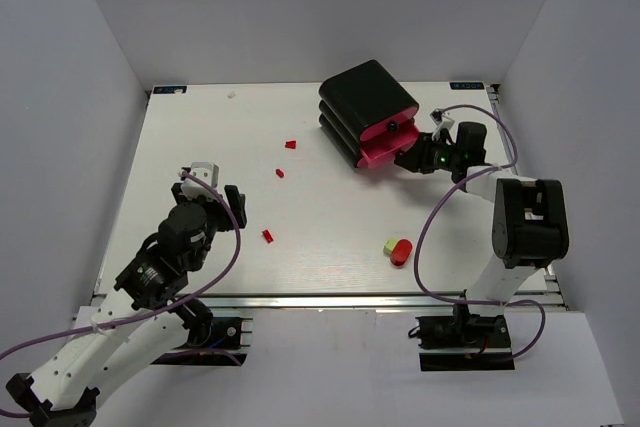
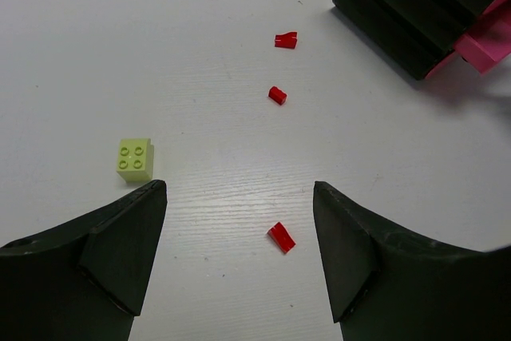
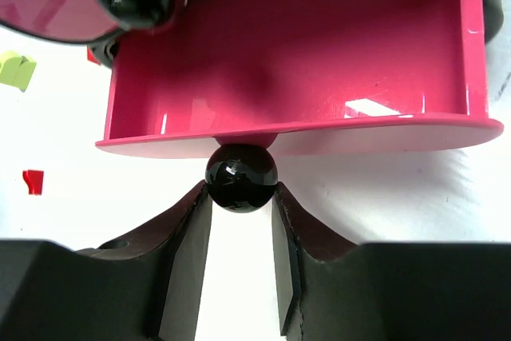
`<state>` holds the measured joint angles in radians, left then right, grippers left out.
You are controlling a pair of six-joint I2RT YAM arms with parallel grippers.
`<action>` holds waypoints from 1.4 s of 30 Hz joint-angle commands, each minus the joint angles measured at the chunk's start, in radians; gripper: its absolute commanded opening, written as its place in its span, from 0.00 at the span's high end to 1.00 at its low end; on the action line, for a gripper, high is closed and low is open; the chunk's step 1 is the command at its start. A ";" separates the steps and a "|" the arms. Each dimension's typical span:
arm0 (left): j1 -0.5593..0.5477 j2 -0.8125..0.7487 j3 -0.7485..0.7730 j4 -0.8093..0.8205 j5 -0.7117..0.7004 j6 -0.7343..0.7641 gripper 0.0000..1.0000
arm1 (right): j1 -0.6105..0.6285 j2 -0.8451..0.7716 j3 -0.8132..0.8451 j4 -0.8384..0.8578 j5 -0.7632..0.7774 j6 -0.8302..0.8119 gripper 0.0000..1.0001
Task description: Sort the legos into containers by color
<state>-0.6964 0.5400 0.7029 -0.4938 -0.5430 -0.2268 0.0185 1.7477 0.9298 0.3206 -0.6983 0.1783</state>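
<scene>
Right end effector (image 3: pixel 241 194) pinching the dark knob (image 3: pixel 241 175) of the pulled-out pink drawer (image 3: pixel 319 77) in the black cabinet (image 1: pixel 365 92), left end effector (image 2: pixel 239 201) spread wide over a red lego (image 2: pixel 281 237) on the counter (image 1: pixel 200 147), yellow-green lego (image 2: pixel 135 158) just left.

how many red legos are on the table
4: a red lego left of the cabinet, another just nearer, a third nearer still, a bigger one beside a yellow-green brick. Others may be hidden.

White table (image 1: pixel 200 137) carries scattered legos (image 1: pixel 268 236) and black cabinet (image 1: pixel 365 95).
</scene>
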 commanded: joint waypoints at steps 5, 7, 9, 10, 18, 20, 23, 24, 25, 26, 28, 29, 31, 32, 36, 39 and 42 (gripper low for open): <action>0.001 -0.009 0.014 -0.005 -0.003 -0.008 0.16 | -0.048 -0.086 -0.039 -0.023 -0.021 -0.062 0.72; 0.001 -0.011 0.014 -0.005 -0.003 -0.006 0.16 | -0.054 -0.093 -0.042 -0.034 -0.033 -0.066 0.68; 0.001 -0.011 0.010 -0.005 -0.002 -0.006 0.16 | -0.057 -0.105 -0.037 -0.051 -0.050 -0.094 0.52; 0.001 -0.014 0.012 -0.005 -0.002 -0.008 0.17 | -0.057 -0.108 -0.031 -0.098 -0.078 -0.109 0.46; 0.001 -0.020 0.010 0.000 0.015 -0.005 0.16 | -0.068 -0.321 -0.095 -0.423 -0.145 -0.439 0.11; 0.001 -0.023 0.012 0.000 0.021 -0.005 0.16 | -0.065 -0.387 -0.111 -0.521 -0.176 -0.636 0.11; 0.001 -0.026 0.010 0.003 0.031 -0.003 0.16 | -0.065 -0.430 -0.102 -0.884 -0.325 -1.225 0.11; 0.001 -0.028 0.010 0.003 0.032 -0.002 0.16 | -0.065 -0.435 -0.106 -1.076 -0.332 -1.372 0.11; 0.001 -0.026 0.010 0.003 0.034 -0.002 0.16 | -0.065 -0.435 -0.112 -1.153 -0.331 -1.508 0.11; 0.001 -0.026 0.010 0.003 0.037 -0.002 0.16 | -0.063 -0.429 -0.117 -1.225 -0.319 -1.646 0.11; 0.001 -0.026 0.010 0.003 0.038 -0.002 0.16 | -0.061 -0.415 -0.118 -1.286 -0.285 -1.818 0.11; 0.001 -0.028 0.010 0.004 0.040 0.000 0.16 | -0.060 -0.409 -0.111 -1.275 -0.287 -1.792 0.11; 0.001 -0.028 0.010 0.003 0.040 -0.002 0.16 | -0.061 -0.396 -0.080 -1.285 -0.300 -1.757 0.11; 0.001 -0.034 0.010 0.001 0.041 -0.002 0.16 | -0.055 -0.398 -0.079 -1.287 -0.297 -1.746 0.11; 0.001 -0.041 0.009 0.004 0.044 0.000 0.16 | -0.026 -0.506 -0.155 -1.163 -0.233 -1.612 0.11; 0.001 -0.040 0.009 0.008 0.052 0.003 0.16 | 0.030 -0.629 -0.252 -1.069 -0.113 -1.512 0.11; 0.001 -0.037 0.010 0.008 0.060 0.004 0.16 | 0.070 -0.698 -0.312 -1.066 -0.017 -1.504 0.11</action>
<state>-0.6964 0.5056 0.7029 -0.4931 -0.5045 -0.2260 0.0574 1.0859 0.6548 -0.7849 -0.8238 -1.3617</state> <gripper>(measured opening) 0.844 0.894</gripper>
